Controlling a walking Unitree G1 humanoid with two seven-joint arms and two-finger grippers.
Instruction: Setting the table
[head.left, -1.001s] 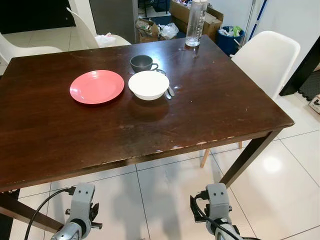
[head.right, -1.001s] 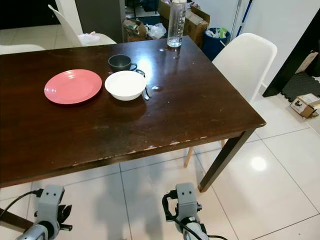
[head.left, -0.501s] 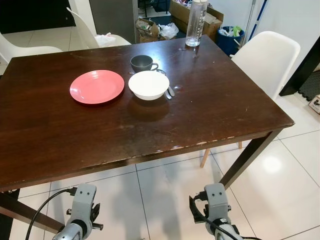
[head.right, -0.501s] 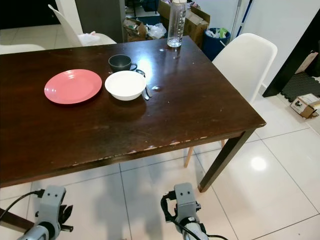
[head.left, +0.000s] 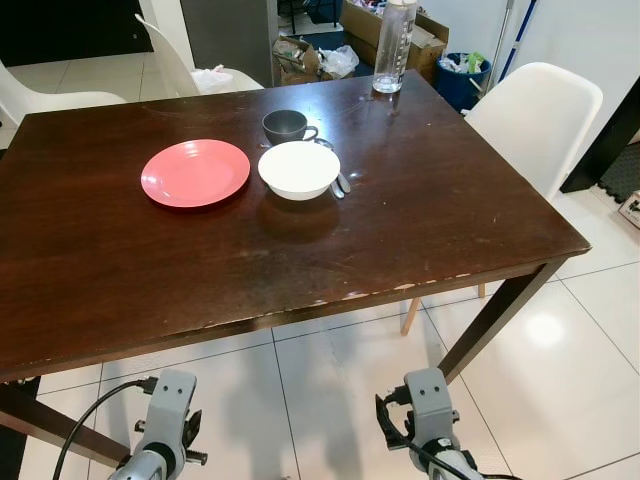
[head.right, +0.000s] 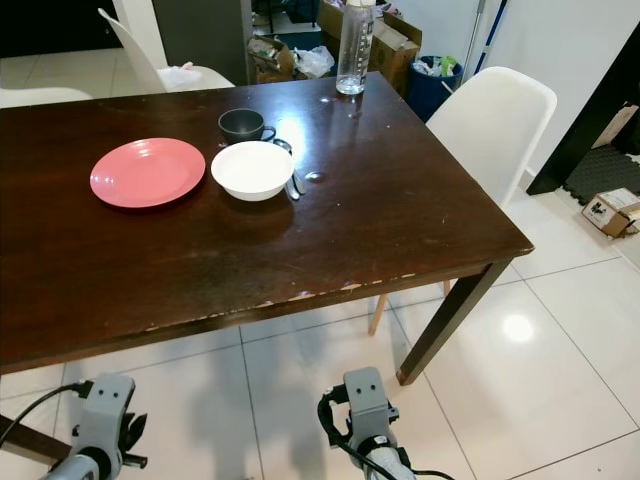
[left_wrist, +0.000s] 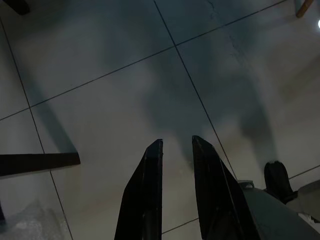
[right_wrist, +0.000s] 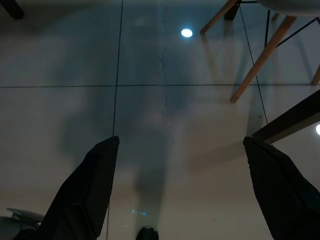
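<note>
The dark wooden table (head.left: 420, 200) occupies most of the head views, with its near edge running across the lower half of the picture. Taking the table centre as the dial, the red plate (head.left: 195, 172) lies at about 10 o'clock. The white bowl (head.left: 298, 169) sits just beside the plate, toward 12 o'clock. The dark mug (head.left: 285, 126) stands just behind the bowl, handle pointing to the robot's right. A metal spoon (head.left: 341, 181) lies close against the bowl's right side, partly hidden by the rim; whether it touches the bowl cannot be told. A clear water bottle (head.left: 393, 46) stands upright at the far edge, at about 1 o'clock. A white chair (head.left: 535, 115) stands at the table's right side, at 3 o'clock, and further white chairs (head.left: 60, 98) stand at the far left corner. Cardboard boxes (head.left: 425, 35) and a blue bin (head.left: 462, 78) sit on the floor beyond the table. Both arms hang low in front of the table's near edge, above the white tiled floor (head.left: 330, 370). The left gripper (left_wrist: 176, 145) points at the floor tiles; its two black fingers (left_wrist: 150, 190) are nearly together with a narrow gap and hold nothing. The right gripper (right_wrist: 182, 145) also points at the floor; its fingers (right_wrist: 92, 185) are spread wide apart and hold nothing, with wooden chair legs (right_wrist: 260, 60) visible ahead.
</note>
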